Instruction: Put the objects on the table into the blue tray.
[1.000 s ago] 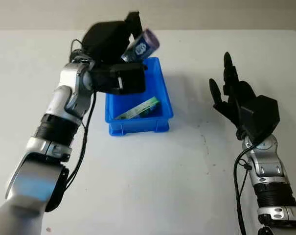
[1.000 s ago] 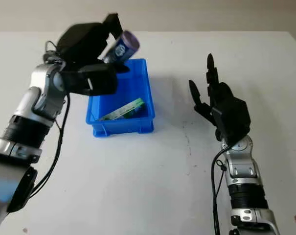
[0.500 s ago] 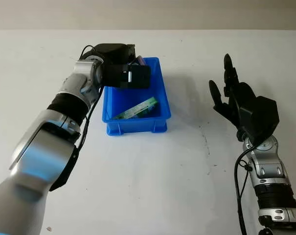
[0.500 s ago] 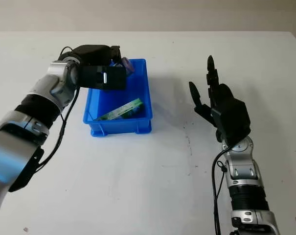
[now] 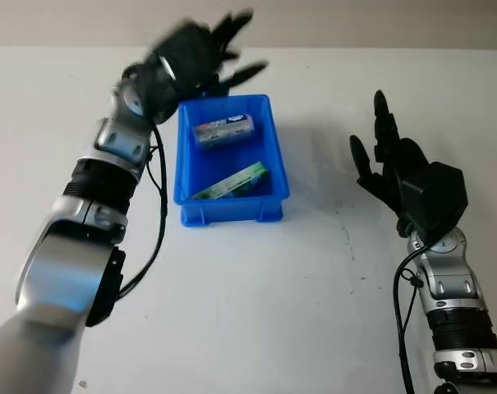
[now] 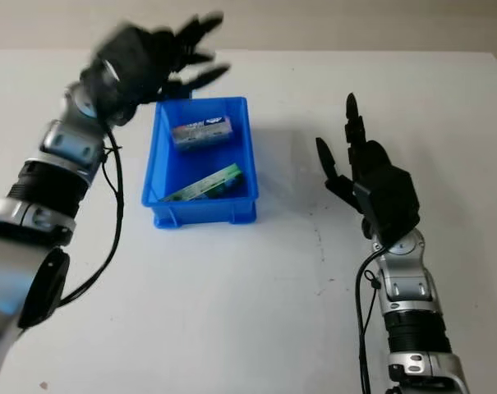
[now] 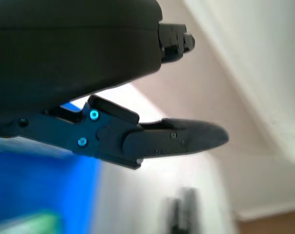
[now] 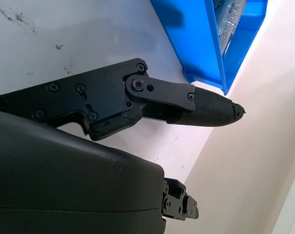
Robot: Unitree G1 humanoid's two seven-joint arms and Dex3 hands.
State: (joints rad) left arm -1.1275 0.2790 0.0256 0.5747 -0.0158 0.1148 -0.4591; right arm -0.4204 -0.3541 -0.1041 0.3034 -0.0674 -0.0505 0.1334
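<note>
Hovering above the far left corner of the blue rectangular plastic tray [image 5: 232,209], the left hand [image 5: 200,51] is holding nothing, its fingers released and pointing out over the rim. Sitting in the tray's far half is a small grey packet with purple and blue print [image 5: 223,130], lying on its side across the width; nearer the front wall, a flat green-and-yellow strip-shaped packet [image 5: 230,181] is lying diagonally, one end propped toward the right wall. Both are resting inside the tray, apart from each other.

Standing well to the right of the tray, above the white table [image 5: 256,304], the right hand [image 5: 398,175] is open and idle, fingers pointing away from the robot.

Judging the risk: the left arm is crossing close by the tray's left wall, so a low or careless pull-back could be nudging the light tray sideways or catching its rim, tipping the packets. The loose black cable [image 5: 155,215] hanging by that arm could snag too.
</note>
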